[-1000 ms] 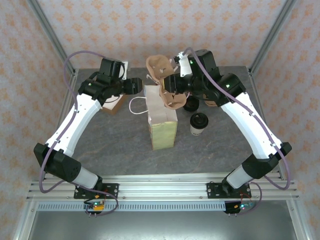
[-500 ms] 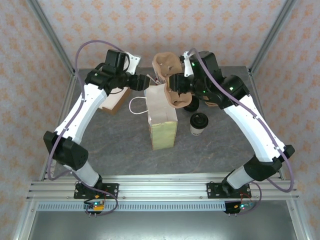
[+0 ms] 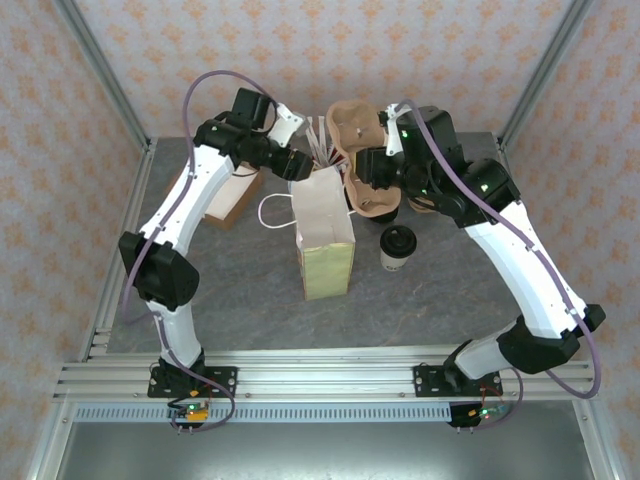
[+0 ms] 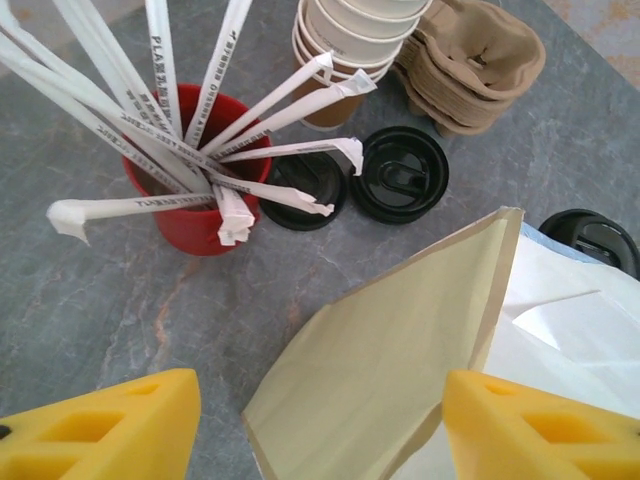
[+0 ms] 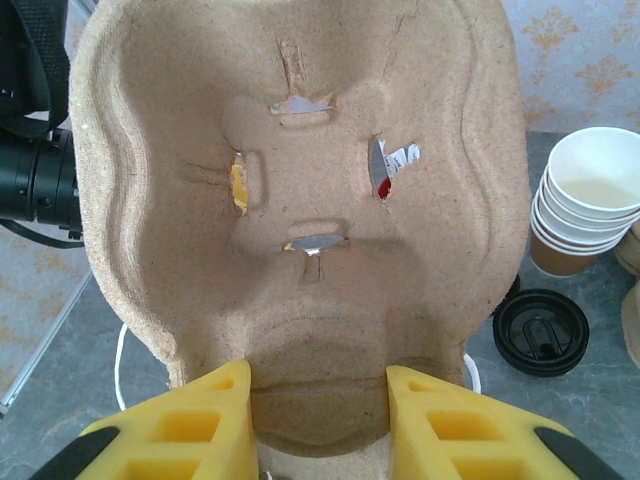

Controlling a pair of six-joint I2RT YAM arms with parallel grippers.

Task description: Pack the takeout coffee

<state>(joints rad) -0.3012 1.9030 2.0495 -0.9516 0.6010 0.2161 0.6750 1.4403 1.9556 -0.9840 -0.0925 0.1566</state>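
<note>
**While the carrier hangs at the bag mouth, the coffee waits outside**

With its fingers pressed on either side of the waist between the two lobes, right gripper is pinching the carrier. Carrier is up in the air, tilted, at the right of the bag mouth. Left gripper is spread wide and straddles the bag's top edge. I can't tell whether either finger touches the paper.

Bag stands upright mid-table, handle loop out to its left. Coffee stands on the table just right of the bag, lid on, apart from both grippers. Behind the bag are a red cup of straws, a cup stack, loose lids and spare carriers.

My read: the step in hand is carrier into bag, coffee after. To do it well:
- Left should close on the rim and pull it away from right, so the mouth is open and the bag can't tip.
- Turn the carrier narrow end down, in line with the mouth's long side, since it looks about as wide as the opening.
- Lower it straight down. Any sideways push on the wall could shove the bag into the coffee.
- Release only once it's seated flat, pockets up, or the coffee won't stand in it.

Also watch the straws: they fan out close to the left wrist.
</note>
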